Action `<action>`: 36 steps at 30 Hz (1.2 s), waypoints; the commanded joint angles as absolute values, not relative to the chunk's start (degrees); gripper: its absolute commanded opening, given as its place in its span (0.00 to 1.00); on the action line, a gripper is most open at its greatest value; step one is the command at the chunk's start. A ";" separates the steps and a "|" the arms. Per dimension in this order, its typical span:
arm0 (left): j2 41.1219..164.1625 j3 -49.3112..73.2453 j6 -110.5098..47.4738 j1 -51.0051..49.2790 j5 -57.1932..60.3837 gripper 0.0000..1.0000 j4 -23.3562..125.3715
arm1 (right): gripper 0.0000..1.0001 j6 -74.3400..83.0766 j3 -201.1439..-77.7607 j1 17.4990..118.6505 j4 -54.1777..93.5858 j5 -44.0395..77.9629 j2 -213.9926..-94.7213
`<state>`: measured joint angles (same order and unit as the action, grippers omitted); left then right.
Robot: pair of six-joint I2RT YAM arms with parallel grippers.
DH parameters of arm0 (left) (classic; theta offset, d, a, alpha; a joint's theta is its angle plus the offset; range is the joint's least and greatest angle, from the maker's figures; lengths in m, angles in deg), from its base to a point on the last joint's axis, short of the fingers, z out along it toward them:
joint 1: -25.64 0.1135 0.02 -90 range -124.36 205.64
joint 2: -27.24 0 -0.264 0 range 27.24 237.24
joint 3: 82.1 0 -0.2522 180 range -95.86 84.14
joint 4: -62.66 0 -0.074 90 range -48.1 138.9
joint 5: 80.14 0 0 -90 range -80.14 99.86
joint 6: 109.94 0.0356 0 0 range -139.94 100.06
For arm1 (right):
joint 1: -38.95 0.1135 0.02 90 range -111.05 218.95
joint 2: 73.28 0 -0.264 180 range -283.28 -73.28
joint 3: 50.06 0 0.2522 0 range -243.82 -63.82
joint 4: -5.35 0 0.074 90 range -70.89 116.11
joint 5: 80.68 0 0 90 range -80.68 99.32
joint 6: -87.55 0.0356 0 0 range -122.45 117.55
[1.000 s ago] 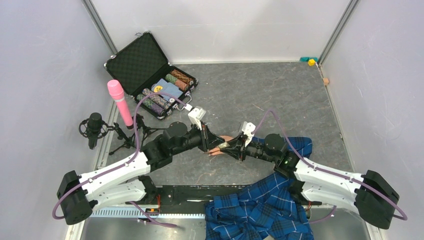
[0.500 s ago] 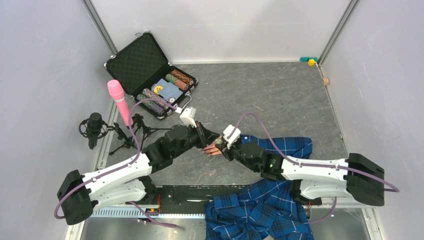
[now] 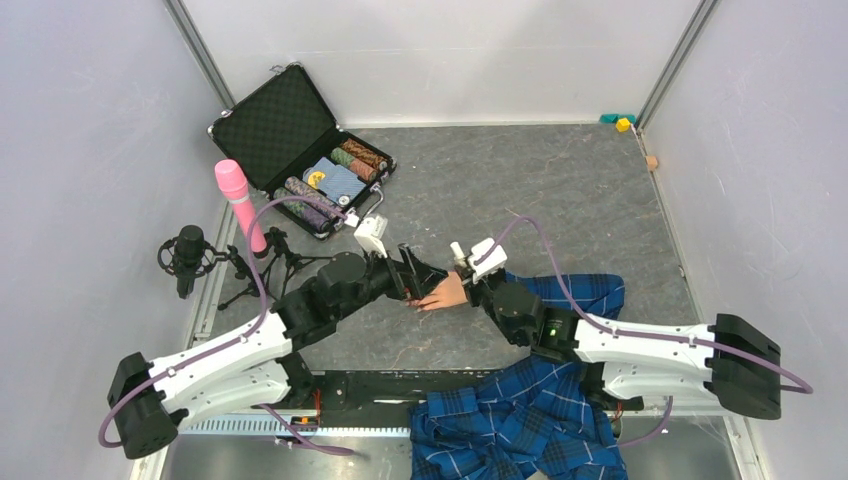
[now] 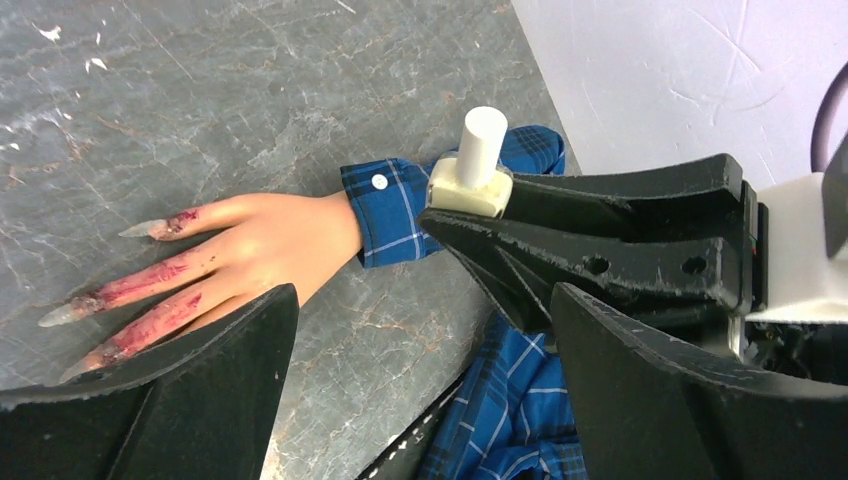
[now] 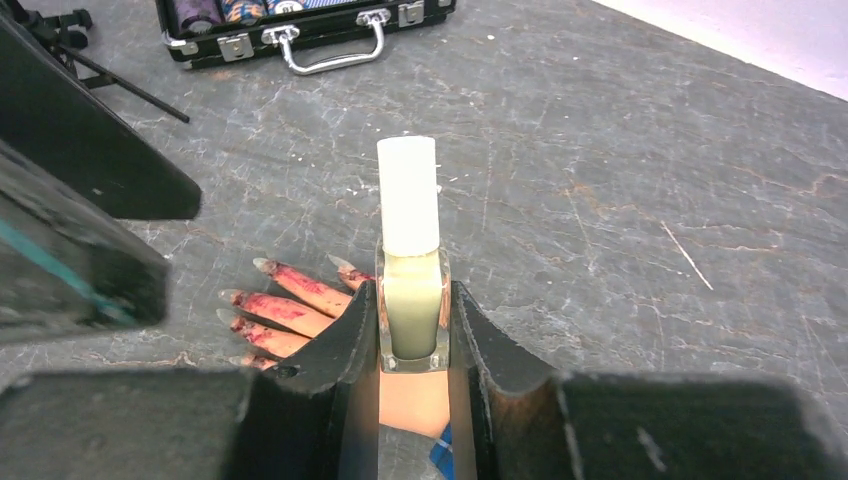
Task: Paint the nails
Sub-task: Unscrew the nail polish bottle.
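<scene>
On the grey counter [image 3: 560,200] the pale grey mannequin nails [image 4: 140,228] are laid flat — the clear white-capped bottle [image 5: 412,300], clamped in the right claw [image 5: 412,292], should be uncapped squarely by the wide-open left claw [image 3: 412,280].

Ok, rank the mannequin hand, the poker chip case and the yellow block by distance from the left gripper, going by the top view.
From the left gripper:
1. Mannequin hand, just right of the gripper.
2. Poker chip case, open at the back left.
3. Yellow block, in the far right corner.
</scene>
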<state>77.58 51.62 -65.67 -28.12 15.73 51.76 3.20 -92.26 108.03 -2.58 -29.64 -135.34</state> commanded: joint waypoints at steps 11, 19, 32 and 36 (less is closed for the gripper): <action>70.17 47.89 -53.42 -27.52 4.49 1.00 55.88 | 0.00 5.94 -86.59 97.62 -5.55 0.71 -119.36; 71.85 50.27 -55.58 -26.92 -5.54 1.00 66.89 | 0.00 11.94 -86.75 94.49 -11.90 25.08 -118.49; 75.61 52.15 -57.17 -26.92 -12.34 0.74 72.80 | 0.00 16.23 -84.85 94.52 -17.76 30.43 -119.02; 75.39 53.44 -57.86 -26.92 -12.12 0.66 75.46 | 0.00 15.69 -84.74 94.58 -16.34 28.91 -118.84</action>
